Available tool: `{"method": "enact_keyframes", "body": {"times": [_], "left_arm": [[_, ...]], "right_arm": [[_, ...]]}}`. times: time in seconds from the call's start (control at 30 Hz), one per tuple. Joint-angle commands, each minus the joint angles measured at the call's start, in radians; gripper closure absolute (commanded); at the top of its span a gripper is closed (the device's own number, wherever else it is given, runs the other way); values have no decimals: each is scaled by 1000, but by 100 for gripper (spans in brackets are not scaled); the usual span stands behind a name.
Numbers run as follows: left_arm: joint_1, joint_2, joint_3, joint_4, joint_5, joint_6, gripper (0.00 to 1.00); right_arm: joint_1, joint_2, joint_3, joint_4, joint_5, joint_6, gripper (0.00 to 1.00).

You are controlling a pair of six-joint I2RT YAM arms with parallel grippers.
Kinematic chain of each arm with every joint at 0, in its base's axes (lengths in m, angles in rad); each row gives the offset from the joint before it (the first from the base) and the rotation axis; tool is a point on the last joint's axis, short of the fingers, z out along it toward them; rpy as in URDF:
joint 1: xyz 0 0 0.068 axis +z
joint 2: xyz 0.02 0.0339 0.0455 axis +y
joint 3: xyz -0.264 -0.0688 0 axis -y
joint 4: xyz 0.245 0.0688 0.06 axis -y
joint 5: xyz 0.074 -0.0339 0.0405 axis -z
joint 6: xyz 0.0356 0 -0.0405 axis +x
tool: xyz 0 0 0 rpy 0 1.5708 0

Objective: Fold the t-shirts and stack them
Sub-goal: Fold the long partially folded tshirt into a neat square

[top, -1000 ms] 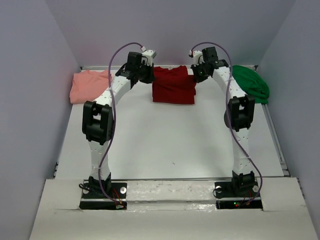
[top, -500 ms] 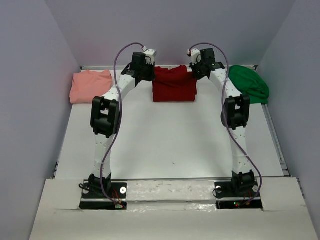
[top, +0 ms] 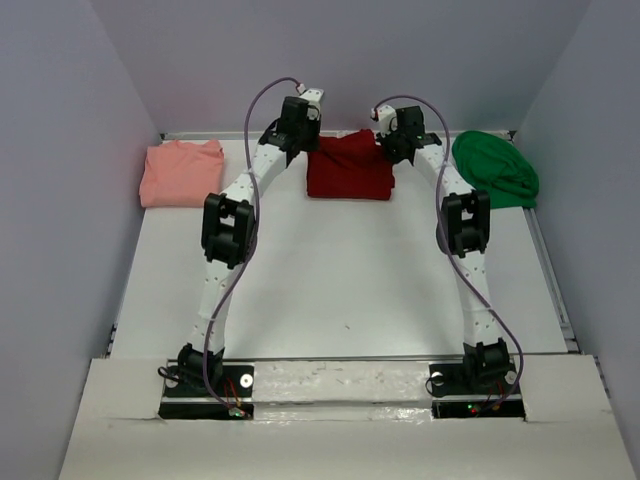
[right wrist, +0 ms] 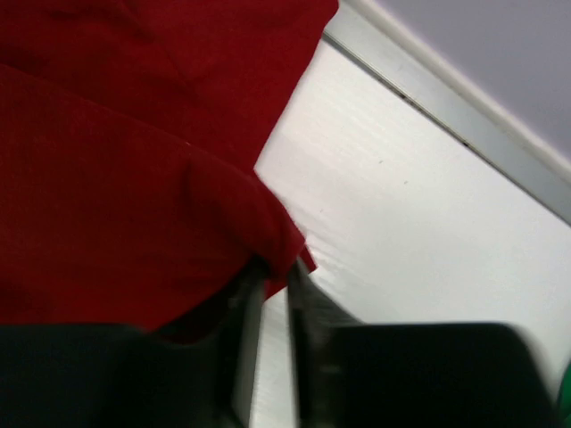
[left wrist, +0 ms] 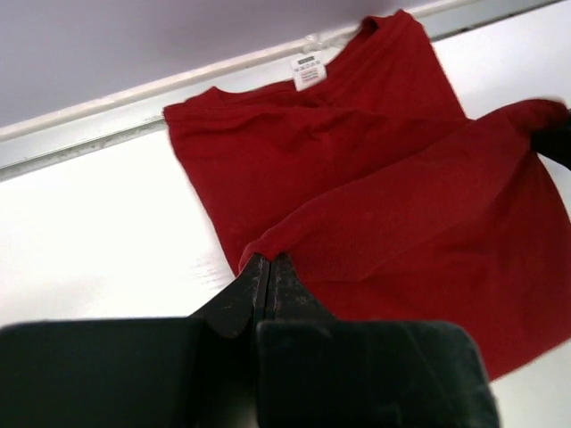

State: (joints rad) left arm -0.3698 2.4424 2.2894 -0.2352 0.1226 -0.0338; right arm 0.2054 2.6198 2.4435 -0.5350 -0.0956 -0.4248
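Note:
The dark red t-shirt (top: 348, 170) lies at the far middle of the table, its near part doubled back over the rest. My left gripper (top: 306, 146) is at the shirt's left edge, shut on the folded cloth edge (left wrist: 294, 234), with the tips (left wrist: 269, 259) pinching it. At the shirt's right edge, my right gripper (top: 390, 150) has its jaws a narrow gap apart (right wrist: 275, 267), and a corner of the red cloth (right wrist: 284, 239) still hangs between the tips. The salmon-pink t-shirt (top: 182, 172) lies folded at far left. Bunched at far right is the green t-shirt (top: 495, 168).
A metal rail (left wrist: 89, 134) runs along the table's far edge under the back wall, just beyond the red shirt's collar and white label (left wrist: 309, 71). Side walls close in on the left and right. White table surface (top: 330, 280) spreads in front of the shirts.
Both arms have reached farther toward the back wall, carrying the red shirt's near edge over onto itself. The right jaws have parted slightly; the left stays shut.

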Motion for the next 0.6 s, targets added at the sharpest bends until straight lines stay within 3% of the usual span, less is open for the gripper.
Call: {"method": "enact_keyframes", "body": {"times": [0.0,0.07,0.1,0.17,0.2,0.27,0.3,0.5,0.57], "left_arm": [[-44,30,122,-41,-179,28,100],[-63,40,136,-46,-277,66,100],[-78,41,136,-49,-311,74,100],[-92,41,125,-49,-382,90,100],[-96,37,114,-47,-405,103,99],[-110,20,64,-32,-461,117,86],[-115,12,44,-24,-498,130,74],[-135,-60,-123,89,-719,234,34],[-135,-94,-163,143,-774,268,27]], "right_arm": [[11,22,75,89,57,-23,71],[11,22,71,90,60,-32,46],[11,20,69,93,65,-34,23],[20,19,69,95,82,-35,1],[20,16,63,96,85,-35,0],[20,5,52,96,91,-40,0],[20,-9,37,96,91,-43,0],[20,-114,-52,101,120,-63,0],[20,-153,-104,107,128,-72,0]]}}
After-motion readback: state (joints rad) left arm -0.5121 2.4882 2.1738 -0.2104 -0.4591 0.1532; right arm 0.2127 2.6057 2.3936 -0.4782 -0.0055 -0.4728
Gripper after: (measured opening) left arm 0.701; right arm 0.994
